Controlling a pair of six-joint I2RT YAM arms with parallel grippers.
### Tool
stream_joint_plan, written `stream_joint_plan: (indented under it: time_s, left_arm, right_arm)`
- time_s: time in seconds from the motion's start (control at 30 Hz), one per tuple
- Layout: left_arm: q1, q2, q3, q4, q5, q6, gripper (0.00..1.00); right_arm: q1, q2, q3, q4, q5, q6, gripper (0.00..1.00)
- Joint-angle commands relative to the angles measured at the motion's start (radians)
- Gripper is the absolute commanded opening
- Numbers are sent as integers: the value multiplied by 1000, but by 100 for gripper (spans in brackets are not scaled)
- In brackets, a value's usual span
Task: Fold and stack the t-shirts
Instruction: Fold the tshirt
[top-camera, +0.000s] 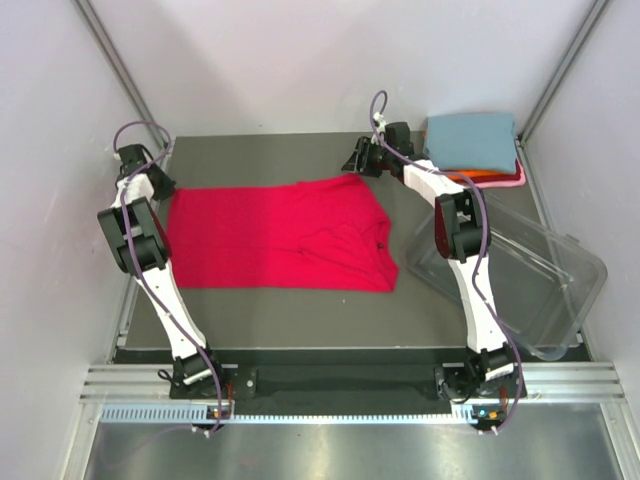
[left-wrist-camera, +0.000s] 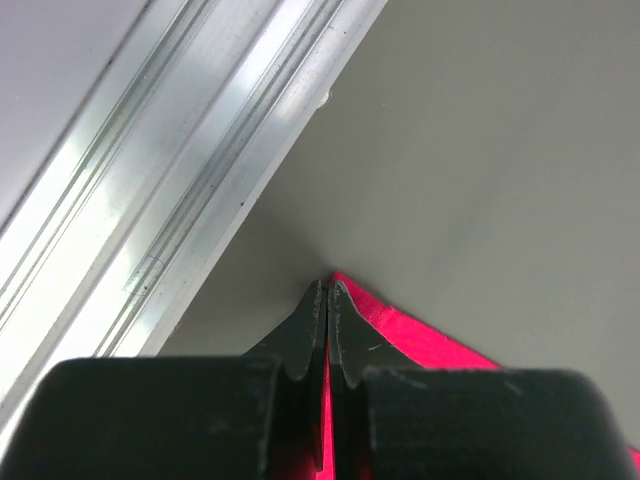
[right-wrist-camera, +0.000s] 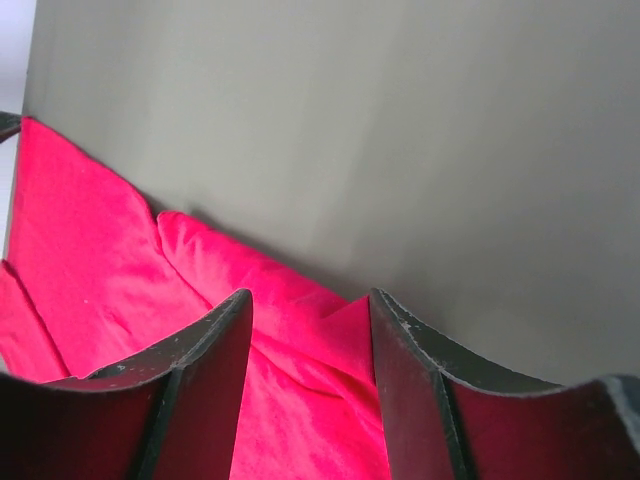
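Plastic tub (top-camera: 560, 290), clear-walled, lies at the right edge of the table (top-camera: 300, 310), on the near side; the grey surface shows through its walls, and the right arm crosses above its left wall.

From left to right: the left gripper (left-wrist-camera: 328, 285) sits at the far left corner of the crimson t-shirt (top-camera: 270, 235), its fingers pressed together with red cloth pinched between them. This shirt lies spread wide across the middle of the table. Its left half is smooth, its right half creased, and a small dark mark sits near its right edge. The right gripper (right-wrist-camera: 310, 293) stands at the shirt's far right corner, jaws apart and straddling a raised fold of the cloth.

In the far right corner lies a folded stack: the blue-grey t-shirt (top-camera: 470, 140) on top, the orange t-shirt (top-camera: 490, 178) below it, and the pale pink t-shirt (top-camera: 515, 182) showing only as a thin edge.
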Motion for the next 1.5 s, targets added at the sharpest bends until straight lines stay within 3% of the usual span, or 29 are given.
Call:
stream_joint_plan:
  time_s: [0.0, 0.27, 0.83, 0.9, 0.97, 1.03, 1.13, 1.47]
  left_arm:
    - [-3, 5, 25, -22, 30, 9, 0]
    - [-5, -3, 23, -22, 63, 5, 0]
    - [-6, -15, 10, -12, 101, -9, 0]
    - [-5, -19, 5, -14, 103, -11, 0]
    - [-8, -26, -1, -14, 104, -12, 0]
    - [-6, -36, -3, -17, 104, -12, 0]
    - [-3, -58, -7, -25, 99, -9, 0]
    - [9, -150, -85, -19, 84, -5, 0]
  right_arm:
    - [-7, 14, 52, 52, -15, 21, 51]
    - [-7, 15, 51, -31, 52, -34, 52]
    - [-6, 47, 85, -28, 62, 15, 49]
    - [-6, 44, 82, -30, 63, 15, 42]
    - [-6, 32, 69, -16, 68, 12, 26]
    - [-7, 12, 51, 33, 62, 12, 20]
    - [-14, -14, 16, 99, 39, -1, 1]
    - [-11, -206, -145, 209, 35, -35, 0]
